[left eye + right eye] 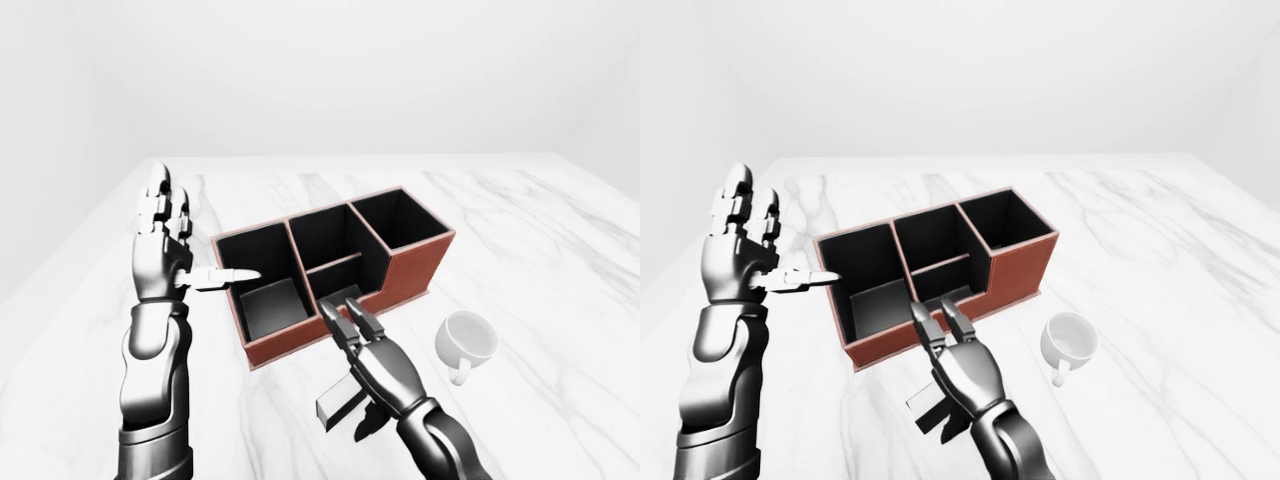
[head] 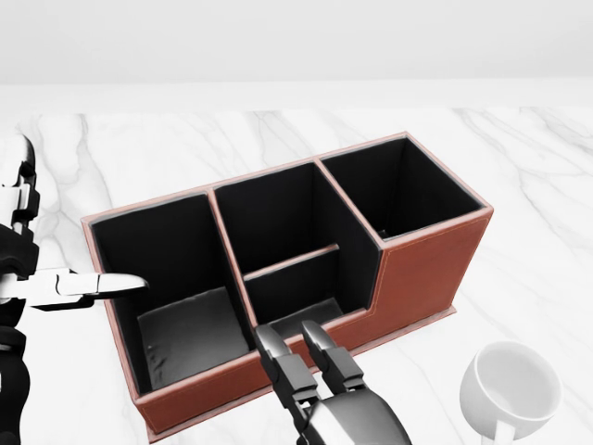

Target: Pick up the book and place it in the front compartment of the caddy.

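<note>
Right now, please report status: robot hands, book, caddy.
Left robot hand open beside caddy. Right robot hand holds book near the low wall. Mug off right, path clear.

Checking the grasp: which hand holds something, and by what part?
The right hand holds the book, gripped at its upper end, beside the caddy. The left hand is open and empty.

- caddy (image 2: 422, 278): reddish-brown outside, black inside
- mug (image 1: 468, 340): plain white
- table (image 1: 540, 230): white marble, grey veins
- book (image 1: 338, 398): white
- left hand (image 1: 165, 245), right hand (image 1: 375, 355): silver-grey metal
</note>
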Available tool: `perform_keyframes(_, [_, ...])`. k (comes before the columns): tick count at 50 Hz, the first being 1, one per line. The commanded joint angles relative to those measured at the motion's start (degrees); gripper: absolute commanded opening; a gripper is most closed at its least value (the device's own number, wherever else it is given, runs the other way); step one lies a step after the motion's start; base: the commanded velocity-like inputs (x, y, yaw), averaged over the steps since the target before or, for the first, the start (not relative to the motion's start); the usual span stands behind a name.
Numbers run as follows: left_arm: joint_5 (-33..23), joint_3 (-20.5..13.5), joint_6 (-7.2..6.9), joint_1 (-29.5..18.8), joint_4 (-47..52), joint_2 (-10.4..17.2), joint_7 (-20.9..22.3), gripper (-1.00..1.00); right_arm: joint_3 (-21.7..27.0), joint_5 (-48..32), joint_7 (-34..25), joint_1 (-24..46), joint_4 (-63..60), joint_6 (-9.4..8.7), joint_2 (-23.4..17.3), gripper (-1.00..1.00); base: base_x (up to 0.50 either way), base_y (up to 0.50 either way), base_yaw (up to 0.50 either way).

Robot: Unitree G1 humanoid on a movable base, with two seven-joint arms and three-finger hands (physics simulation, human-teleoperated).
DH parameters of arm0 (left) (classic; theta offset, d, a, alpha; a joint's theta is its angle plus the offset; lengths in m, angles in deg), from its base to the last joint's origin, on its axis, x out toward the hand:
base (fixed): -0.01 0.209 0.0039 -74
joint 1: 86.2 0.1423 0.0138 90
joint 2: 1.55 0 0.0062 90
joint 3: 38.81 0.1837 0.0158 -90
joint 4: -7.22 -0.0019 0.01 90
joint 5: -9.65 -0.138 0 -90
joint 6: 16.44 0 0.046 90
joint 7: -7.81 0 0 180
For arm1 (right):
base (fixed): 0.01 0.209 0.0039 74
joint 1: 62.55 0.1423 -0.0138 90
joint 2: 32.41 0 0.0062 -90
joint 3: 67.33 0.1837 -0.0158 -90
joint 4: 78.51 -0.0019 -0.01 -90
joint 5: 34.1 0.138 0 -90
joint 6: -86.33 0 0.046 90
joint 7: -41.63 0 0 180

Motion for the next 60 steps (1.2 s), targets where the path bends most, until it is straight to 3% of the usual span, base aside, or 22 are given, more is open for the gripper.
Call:
perform_keyframes(1, [-0.14, 0.11, 0.0, 0.01, -0.42, -0.08, 0.08, 1.0, 0.77, 0.21, 0.08, 0.37, 1.56, 0.76, 0.26, 1.0, 0.0, 0.0, 0.0])
perform_keyframes(60, [-0.41, 0.31, 0.0, 0.18, -0.44, -0.23, 0.14, 1.0, 4.86, -0.19, 0.42, 3.88, 9.5, 4.1, 2.51, 1.0, 0.0, 0.0, 0.0])
